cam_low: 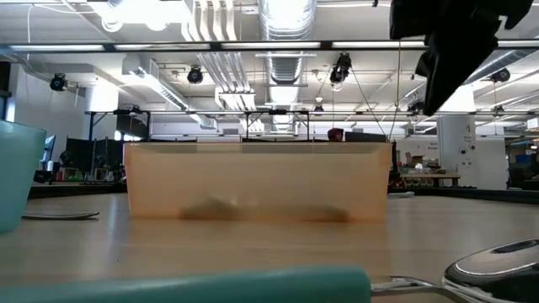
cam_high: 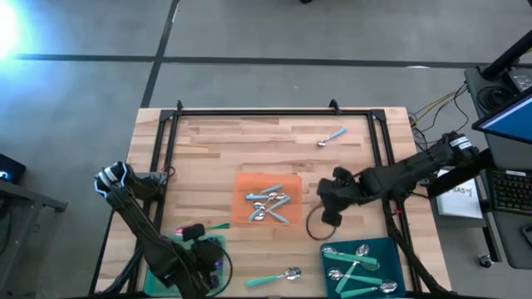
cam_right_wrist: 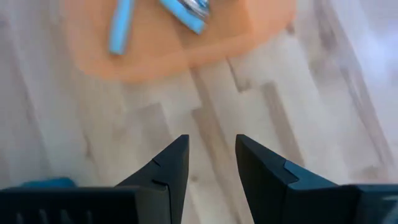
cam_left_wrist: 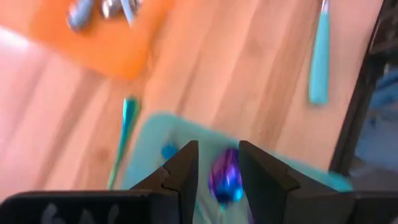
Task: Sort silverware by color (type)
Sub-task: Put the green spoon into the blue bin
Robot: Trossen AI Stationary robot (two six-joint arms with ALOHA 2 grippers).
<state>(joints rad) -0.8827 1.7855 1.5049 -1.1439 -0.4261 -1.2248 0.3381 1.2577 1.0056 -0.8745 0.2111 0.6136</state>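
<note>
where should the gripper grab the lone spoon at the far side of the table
Grip the light-blue spoon at mid-handle, coming straight down from above. It lies flat and alone on bare wood, its handle slim and straight, so the fingers should close across the handle's width.

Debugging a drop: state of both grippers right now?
Left gripper: open over the green tray, an iridescent spoon bowl visible between its jaws, not gripped.
Right gripper: open, empty, beside the orange tray.

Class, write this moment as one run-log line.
left gripper: open over green tray, purple spoon below | right gripper: open, empty, beside orange tray
</note>
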